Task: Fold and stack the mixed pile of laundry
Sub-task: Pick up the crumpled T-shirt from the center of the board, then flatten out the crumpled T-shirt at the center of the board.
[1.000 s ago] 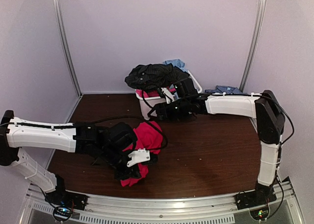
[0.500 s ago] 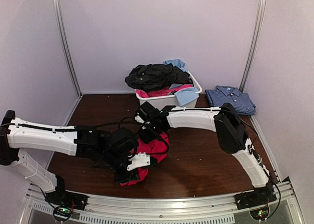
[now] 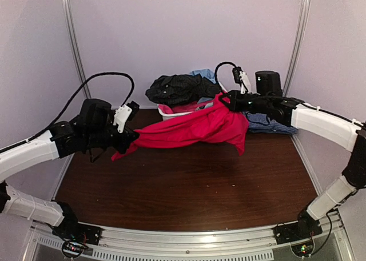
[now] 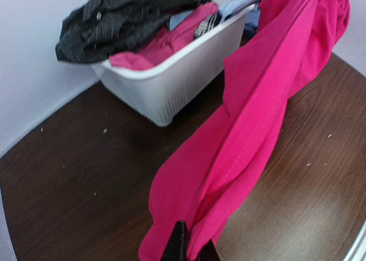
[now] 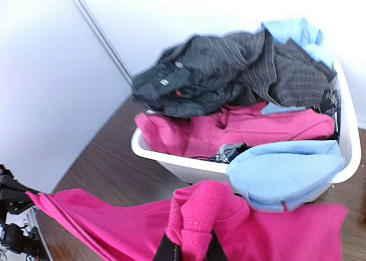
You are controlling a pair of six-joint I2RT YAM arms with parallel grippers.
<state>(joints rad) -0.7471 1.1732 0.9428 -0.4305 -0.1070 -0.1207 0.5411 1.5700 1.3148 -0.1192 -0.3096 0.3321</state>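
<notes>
Laundry, by our count: one pink-red garment [image 3: 194,129] held in the air; one black pinstriped garment [image 3: 177,88], one second pink piece [image 5: 240,132] and light blue cloth [image 5: 286,172] in one white tub [image 4: 171,84]; one blue checked shirt [image 3: 269,125] on the desk [image 3: 183,187] just right of the tub, partly hidden behind the right arm. Light blue shows in two places in the tub; we cannot tell whether that is one piece or two.

We see two arms, each reaching inward from its own side and raised above the desk; the left hand [image 3: 128,138] is pinched closed on one end of the pink-red garment; the right hand [image 3: 226,99] is pinched closed on a bunched edge at the other end, nearer the tub; the garment hangs stretched between them, clear of the desk, sagging in soft folds, with a loose flap drooping below the right hand.

The tub is rectangular plastic with a finely ribbed wall and stands at the back of the dark wood-grain desk; the black garment is heaped over its rim, buttons showing.
</notes>
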